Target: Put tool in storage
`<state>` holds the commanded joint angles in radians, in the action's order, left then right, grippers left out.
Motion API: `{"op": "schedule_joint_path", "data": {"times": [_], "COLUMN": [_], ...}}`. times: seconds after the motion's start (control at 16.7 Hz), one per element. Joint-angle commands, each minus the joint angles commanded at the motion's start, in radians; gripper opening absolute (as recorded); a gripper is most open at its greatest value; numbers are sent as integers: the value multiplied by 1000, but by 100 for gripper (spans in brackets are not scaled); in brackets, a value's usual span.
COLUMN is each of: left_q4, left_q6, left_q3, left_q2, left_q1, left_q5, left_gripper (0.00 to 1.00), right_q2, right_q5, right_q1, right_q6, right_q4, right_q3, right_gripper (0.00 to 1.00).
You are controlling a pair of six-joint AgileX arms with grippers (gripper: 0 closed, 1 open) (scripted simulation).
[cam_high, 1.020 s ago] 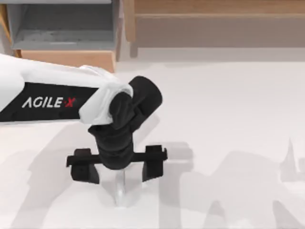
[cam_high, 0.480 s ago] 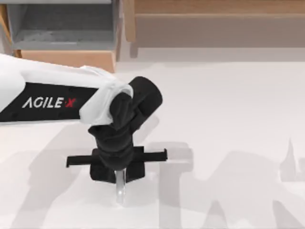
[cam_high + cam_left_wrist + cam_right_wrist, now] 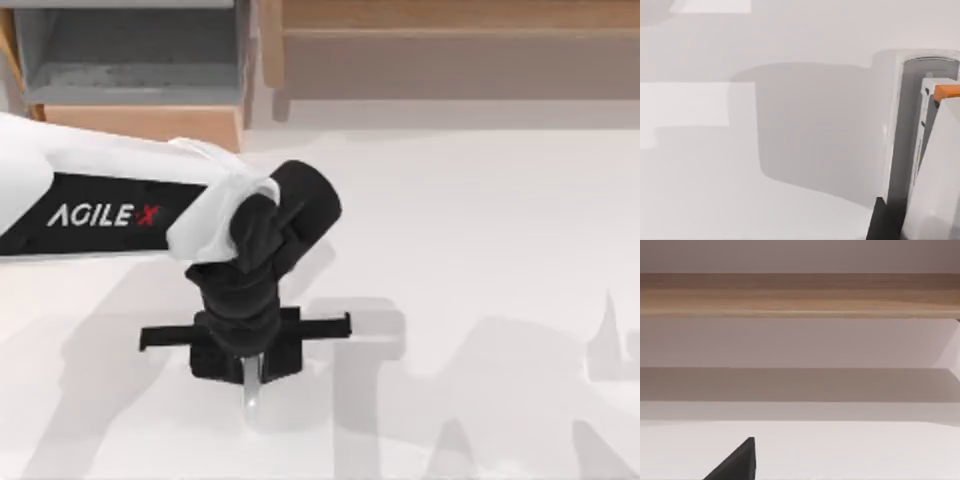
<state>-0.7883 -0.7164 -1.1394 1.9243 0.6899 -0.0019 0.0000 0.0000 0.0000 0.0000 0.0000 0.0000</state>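
The left gripper (image 3: 246,362) is seen in the top view low over the table (image 3: 480,250), at about 7 o'clock from the table's centre, at the end of a white arm that enters from 9 o'clock. Its two black fingers (image 3: 212,360) are drawn together under the wrist and are clamped on the tool (image 3: 251,393), so the claw is closed around it. The tool is a thin silvery stick; its upper part is hidden between the fingers, and the rest projects toward 6 o'clock, ending in a rounded bulb. Whether the bulb touches the table cannot be told.

The storage (image 3: 135,65) is placed at the far edge of the table, toward 11 o'clock, well apart from the tool. It is an open wooden drawer with a grey inside and a light-wood front panel facing the arm. A long wood-and-tan panel (image 3: 450,50) is set just beside it, running along the far edge toward 1 o'clock.

In the left wrist view, white table surface with grey shadow is shown, along with a pale upright part (image 3: 927,150) bearing an orange mark.

In the right wrist view, the long panel (image 3: 800,295) is seen across the table, and a black tip (image 3: 737,462) of the right gripper is visible at the edge; the state of that claw cannot be told.
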Motion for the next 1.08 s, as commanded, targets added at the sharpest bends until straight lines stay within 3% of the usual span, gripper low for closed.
{"op": "schedule_joint_path", "data": {"times": [0.78,1.08], "left_q4": [-112,-183], "left_q6": [1,129], "left_q3": [-58,-211], "left_q2": [-51,-14], "left_q1": [-1,-138], "left_q5": [0,19], "left_gripper": [0,0], "right_q2": [0,0], "right_q5": [0,0], "right_q1": [0,0], "right_q6": [0,0], "right_q4": [0,0], "right_q3": [0,0], "right_gripper": [100,100]}}
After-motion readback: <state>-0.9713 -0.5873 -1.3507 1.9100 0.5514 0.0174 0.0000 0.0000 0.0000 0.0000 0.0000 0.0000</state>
